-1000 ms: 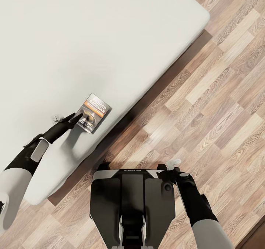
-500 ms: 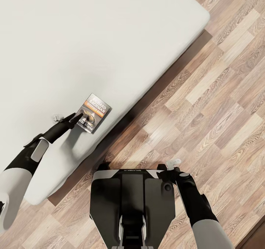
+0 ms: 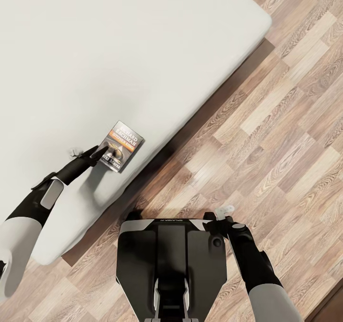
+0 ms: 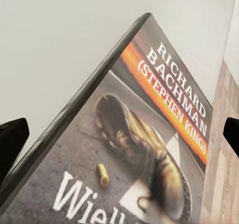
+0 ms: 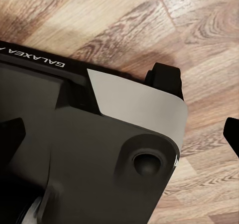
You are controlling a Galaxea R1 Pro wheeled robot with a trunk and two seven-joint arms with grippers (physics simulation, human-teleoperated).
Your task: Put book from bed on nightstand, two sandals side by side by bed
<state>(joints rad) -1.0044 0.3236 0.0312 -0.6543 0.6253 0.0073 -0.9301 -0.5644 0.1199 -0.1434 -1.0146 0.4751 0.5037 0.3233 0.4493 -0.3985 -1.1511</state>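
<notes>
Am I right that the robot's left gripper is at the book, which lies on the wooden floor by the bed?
Not quite. The left gripper is at the book, but the head view shows the book lying on the bed, near its edge, not on the floor.

The right wrist camera looked down on the robot's dark base (image 5: 89,169), marked "GALAXEA", with a light grey corner panel (image 5: 134,102), a round recess (image 5: 148,163) and a black wheel (image 5: 167,77) at its edge, over wood-plank floor (image 5: 99,20), two dark fingertips (image 5: 11,137) spread wide apart.
</notes>
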